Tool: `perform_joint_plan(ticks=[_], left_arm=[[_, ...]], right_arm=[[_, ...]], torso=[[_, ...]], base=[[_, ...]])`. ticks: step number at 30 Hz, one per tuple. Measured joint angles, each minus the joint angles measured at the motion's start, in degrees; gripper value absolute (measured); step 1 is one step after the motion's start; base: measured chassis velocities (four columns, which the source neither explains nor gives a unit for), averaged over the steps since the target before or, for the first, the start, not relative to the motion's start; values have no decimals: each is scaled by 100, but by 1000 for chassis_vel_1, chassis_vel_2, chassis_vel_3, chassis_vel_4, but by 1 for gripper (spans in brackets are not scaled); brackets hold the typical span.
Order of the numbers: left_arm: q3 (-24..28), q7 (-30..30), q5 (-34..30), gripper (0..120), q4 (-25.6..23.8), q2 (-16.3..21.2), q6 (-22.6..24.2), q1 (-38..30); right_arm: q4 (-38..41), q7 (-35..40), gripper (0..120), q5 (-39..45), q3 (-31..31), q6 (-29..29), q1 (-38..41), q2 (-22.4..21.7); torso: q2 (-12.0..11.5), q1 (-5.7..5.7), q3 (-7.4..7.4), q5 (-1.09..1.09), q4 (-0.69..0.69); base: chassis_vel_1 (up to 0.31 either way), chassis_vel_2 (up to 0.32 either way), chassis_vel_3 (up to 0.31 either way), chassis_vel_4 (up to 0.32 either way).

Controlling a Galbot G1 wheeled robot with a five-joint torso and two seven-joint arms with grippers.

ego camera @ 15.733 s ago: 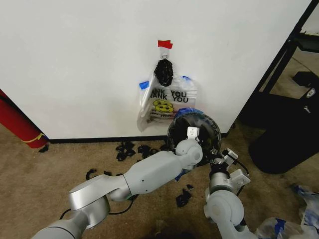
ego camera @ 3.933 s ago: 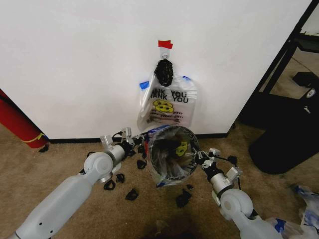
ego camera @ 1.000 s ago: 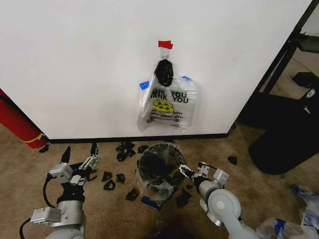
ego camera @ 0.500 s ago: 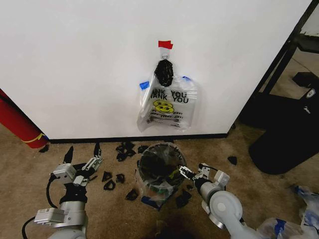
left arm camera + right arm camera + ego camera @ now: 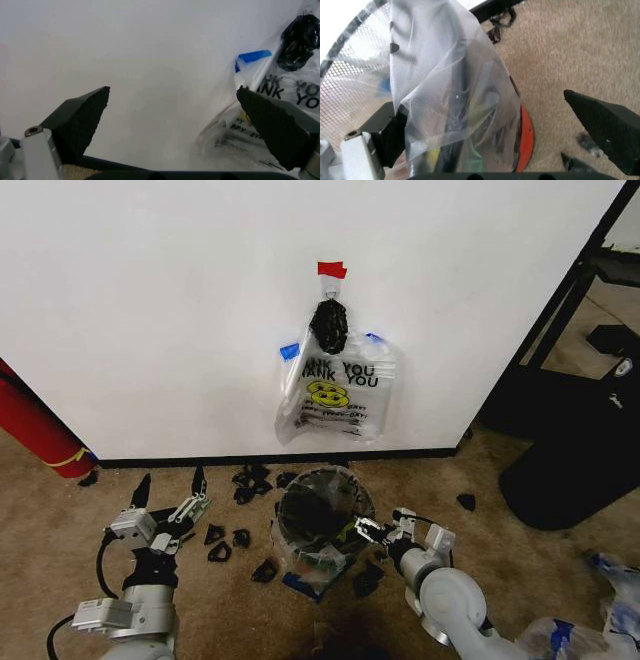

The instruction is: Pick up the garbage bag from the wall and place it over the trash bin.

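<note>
One garbage bag [image 5: 322, 525] is draped over the trash bin [image 5: 325, 502], its clear plastic lining the wire mesh and hanging down the outside to the floor [image 5: 480, 480]. The bin stands on the carpet close to the wall [image 5: 150, 300], just out from the black baseboard [image 5: 180, 461]. One bundle of like bags [image 5: 335, 385] hangs on the wall right above it, gathered at a black knot [image 5: 328, 327] under a piece of red tape [image 5: 332, 269].

Two grippers show low in the head view. The right gripper [image 5: 367, 532] sits at the bin's right side with its fingers spread wide; in the right wrist view the plastic [image 5: 455, 108] lies against one finger [image 5: 390, 131] while the other finger stands clear over the carpet. The left gripper [image 5: 170, 490] is well apart to the bin's left, fingers wide and pointing up at the wall, holding nothing.

Several small black scraps [image 5: 240, 510] lie scattered on the floor between the left gripper and the bin. One red cylinder [image 5: 35, 425] leans at the wall's left end.
</note>
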Motion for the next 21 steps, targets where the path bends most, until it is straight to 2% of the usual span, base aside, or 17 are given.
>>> perform_joint_plan(ticks=[13,17,21], left_arm=[[85,-2,64,100,4,-28,6,10],[115,3,87,100,-7,-26,12,37],[337,58,186,100,-56,182,81,27]], right_arm=[[-389,-1239,100,-954,-115,565,8,-203],[-546,-1613,100,-1405,-110,948,-60,-240],[-573,-1680,100,-1605,-84,1105,-145,-246]], torso=[[1,0,-1,-1,-2],[2,0,-1,-2,-1],[3,-1,-2,-2,0]], base=[[0,0,0,0],[0,0,0,0],[0,0,0,0]])
